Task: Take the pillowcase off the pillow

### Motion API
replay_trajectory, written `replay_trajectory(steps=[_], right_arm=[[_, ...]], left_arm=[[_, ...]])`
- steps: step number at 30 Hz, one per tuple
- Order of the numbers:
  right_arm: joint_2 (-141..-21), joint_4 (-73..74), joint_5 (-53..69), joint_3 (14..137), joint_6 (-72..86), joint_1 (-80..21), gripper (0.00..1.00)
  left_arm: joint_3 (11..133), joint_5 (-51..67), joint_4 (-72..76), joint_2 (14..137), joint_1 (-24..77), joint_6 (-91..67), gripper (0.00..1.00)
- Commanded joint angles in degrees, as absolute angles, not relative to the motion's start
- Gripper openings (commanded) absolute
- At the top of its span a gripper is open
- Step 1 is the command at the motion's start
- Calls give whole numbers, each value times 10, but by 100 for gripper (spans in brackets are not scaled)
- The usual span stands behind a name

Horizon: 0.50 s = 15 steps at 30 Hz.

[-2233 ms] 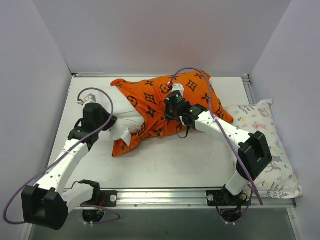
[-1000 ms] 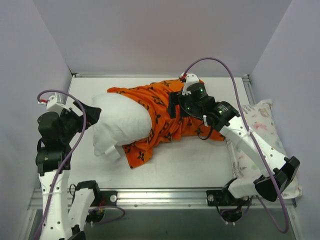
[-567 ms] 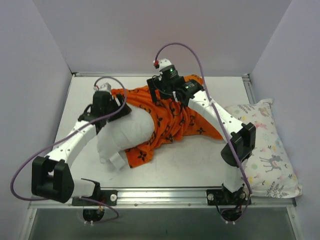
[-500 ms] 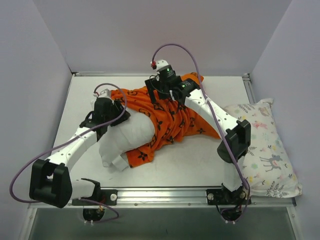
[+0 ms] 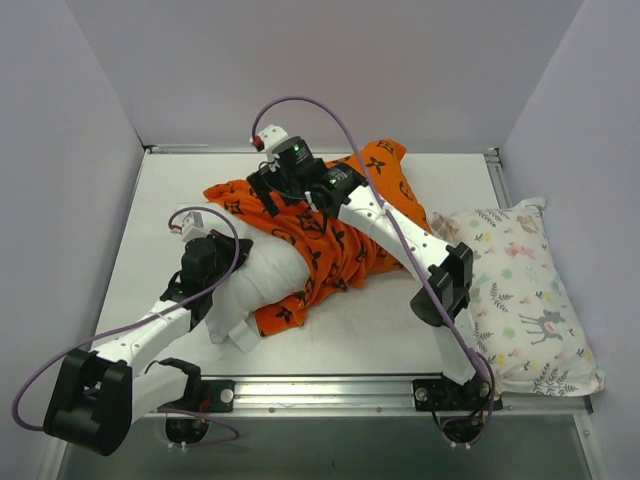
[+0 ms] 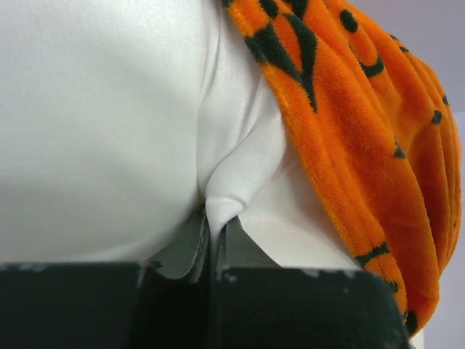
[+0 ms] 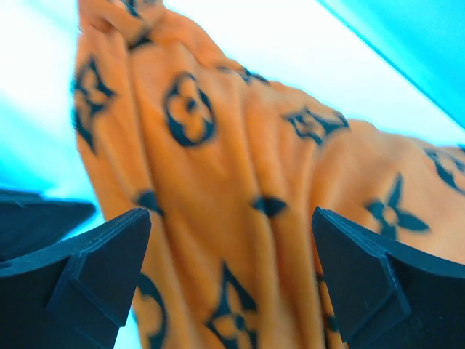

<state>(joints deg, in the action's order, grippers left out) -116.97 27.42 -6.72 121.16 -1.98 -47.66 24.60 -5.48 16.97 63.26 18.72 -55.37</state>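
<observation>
**Pillow half out of its orange cover**

The left tool (image 6: pixel 211 243) is pinched tight on a fold of the white pillow (image 5: pixel 262 268), which lies left of centre on the tabletop (image 5: pixel 360 325). The pillowcase (image 5: pixel 335 235) bunches over the pillow's far and right side. The right tool (image 7: pixel 231 276) hangs over the orange cloth, jaws spread wide, gripping nothing.

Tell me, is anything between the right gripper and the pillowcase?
Nothing visible does. The open right gripper points straight at the pillowcase, and only orange cloth shows between its jaws. The left gripper is shut on a fold of the pillow.
</observation>
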Motion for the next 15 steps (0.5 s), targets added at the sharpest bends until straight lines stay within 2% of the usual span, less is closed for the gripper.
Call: replay_trajectory(steps=[1,6,8,10,11,13,14,15], right_arm=[[-1222,296,-106,1276,-45,-487,100],[-1288,318,-118,1315,0,-454,99],[-1296,321,-98,1313,0,-439,95],[-1302,329,-94,1313,14,-432,73],[-1303,331,-98,1314,13,-430,50],[-1301,338,-114,1314,29,-424,20],[-1297,339,-145,1313,38,-414,0],[-1294,344,-161,1311,53,-406,0]], left_arm=[[184,-31,28,689,199,-559,0],[159,-29,55,680,205,-582,0],[160,-29,52,673,208,-582,0],[163,-32,46,666,211,-585,0],[163,-33,44,664,214,-588,0],[162,-36,39,655,217,-596,0],[160,-40,37,651,221,-598,0],[157,-40,35,647,221,-603,0]])
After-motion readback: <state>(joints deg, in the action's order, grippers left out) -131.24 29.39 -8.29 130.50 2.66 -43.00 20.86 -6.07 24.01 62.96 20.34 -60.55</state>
